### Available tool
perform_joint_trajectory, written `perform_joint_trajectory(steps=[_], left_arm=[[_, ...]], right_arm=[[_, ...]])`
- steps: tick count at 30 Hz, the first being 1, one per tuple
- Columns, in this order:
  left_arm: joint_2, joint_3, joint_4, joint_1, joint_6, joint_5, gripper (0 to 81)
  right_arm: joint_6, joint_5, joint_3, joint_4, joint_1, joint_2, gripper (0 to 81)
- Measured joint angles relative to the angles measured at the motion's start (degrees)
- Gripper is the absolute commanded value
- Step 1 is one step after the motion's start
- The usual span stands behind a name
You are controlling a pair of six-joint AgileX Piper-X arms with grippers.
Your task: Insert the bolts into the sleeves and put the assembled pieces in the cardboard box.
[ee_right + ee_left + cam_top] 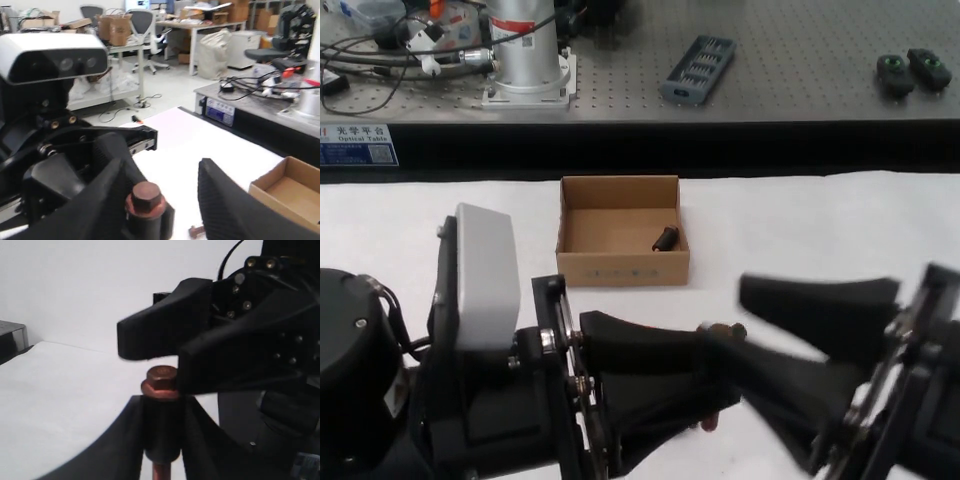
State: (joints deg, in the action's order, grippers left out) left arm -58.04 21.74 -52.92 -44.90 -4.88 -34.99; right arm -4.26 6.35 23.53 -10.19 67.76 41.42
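1. The left tool (161, 410) is clamped on a black sleeve (161, 440), gripping it across the sides.
2. A copper-coloured bolt (161, 381) sits in that sleeve. Its hex head and flange rest on the sleeve's top rim, and the end of the shank pokes out beneath the left tool's fingers.
3. The right tool (162, 180) faces the left one with its fingers spread wide, one on either side of the bolt head. One finger is just beside the head, and I can't tell whether it touches.
4. Bolt and sleeve both look small and rigid, so I'd judge them light for either tool and not fragile. The bolt is probably loose in the bore, so tipping the sleeve head-down could let it slide out.
5. I'd say the best hold is the one the left tool already has, across the sleeve's body with the head kept uppermost. The head is small and smooth-faced, which makes it a poor place to pinch.
6. The cardboard box (620, 268) stands well beyond both tools on the white table (820, 220). Its top is open and one dark assembled piece (665, 238) lies inside.
7. A loose bolt (196, 231) lies on the table below the right tool's fingers.
8. The carry to the box should need only a firm grip on the sleeve and a low release, since a drop from height might bounce the bolt out.
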Motion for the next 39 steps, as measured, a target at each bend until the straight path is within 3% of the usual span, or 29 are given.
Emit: perform_joint_trajectory(steps=[4, 7, 9, 15, 20, 32, 39], left_arm=[[0.0, 0.0, -0.2, 0.0, 0.0, 6.8, 0.6], [0.0, 0.0, -0.4, 0.0, -1.4, 17.8, 0.6], [0.0, 1.3, 3.0, 0.3, -2.7, 20.7, 0.6], [-0.7, 11.5, 25.1, 2.6, -3.0, 21.1, 0.6], [-4.3, 19.9, 34.0, 6.1, -2.0, 21.5, 0.6], [-18.3, 36.0, 45.5, 12.9, -1.6, 20.7, 0.6], [-30.8, 51.4, 55.1, 16.7, -1.6, 20.5, 0.6]], right_arm=[[2.9, 8.5, -0.2, 0.0, 0.0, -3.3, 26.6], [5.0, 16.0, -0.2, 3.4, 0.0, -7.9, 13.2], [5.8, 19.7, -0.2, 7.7, 0.0, -13.0, 2.2], [6.4, 23.2, -0.2, 22.2, 0.0, -22.3, 3.6], [6.4, 23.5, -0.2, 29.0, 0.0, -26.9, 3.6], [6.4, 23.5, -0.2, 30.5, 0.0, -27.6, 3.6], [6.4, 23.5, -0.2, 30.6, 0.0, -27.6, 3.6]])
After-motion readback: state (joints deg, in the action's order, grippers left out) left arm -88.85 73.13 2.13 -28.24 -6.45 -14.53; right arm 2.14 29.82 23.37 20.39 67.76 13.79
